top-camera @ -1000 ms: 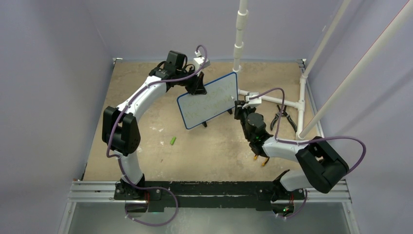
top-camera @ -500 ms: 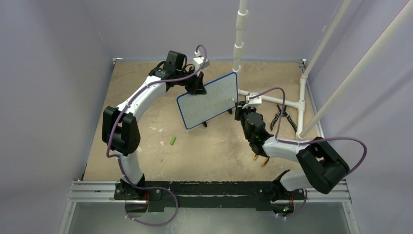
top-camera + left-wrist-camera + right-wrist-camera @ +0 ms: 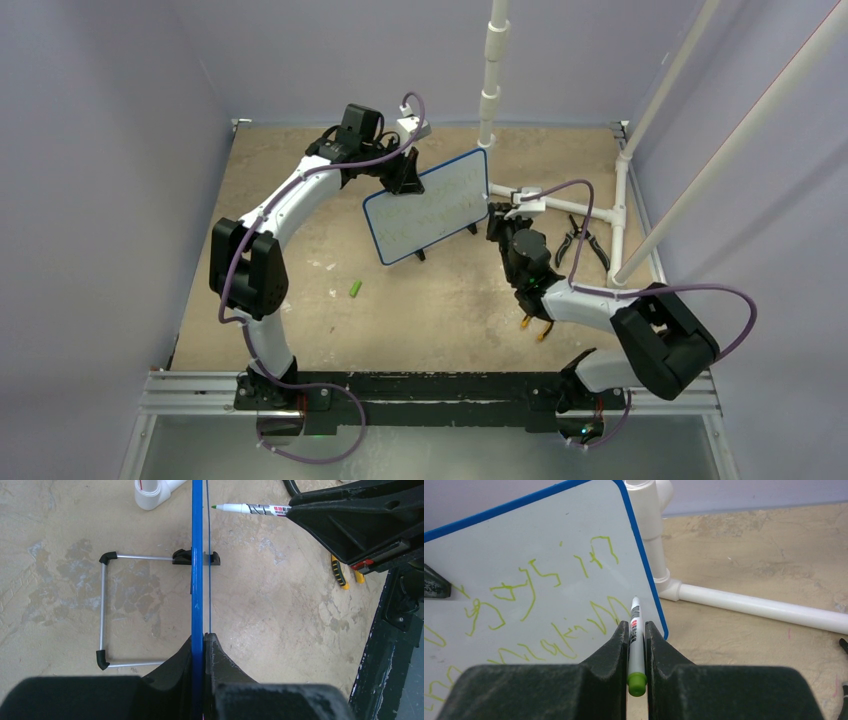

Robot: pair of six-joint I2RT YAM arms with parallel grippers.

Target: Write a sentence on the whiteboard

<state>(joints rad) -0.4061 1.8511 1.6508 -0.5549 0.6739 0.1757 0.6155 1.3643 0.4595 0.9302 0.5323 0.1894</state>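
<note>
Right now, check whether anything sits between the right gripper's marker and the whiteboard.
Nothing visible does. The marker tip points at the whiteboard face, with only a sliver of open air between them.

Standing by the bench, the only print I can make out is on the marker (image 3: pixel 250 508). It sits on the white barrel, just off the writing face of the whiteboard (image 3: pixel 524 555). The small black capitals begin "WHITE", and the rest of the line runs in under the right claw (image 3: pixel 636 628), which is closed around the barrel. In the right wrist view the same label shows only as a red and black band, too small to read. On the whiteboard, the sentence (image 3: pixel 531 600) is thin green handwriting in about two rows. Its loose hooks and loops cannot be read as letters or words.
</note>
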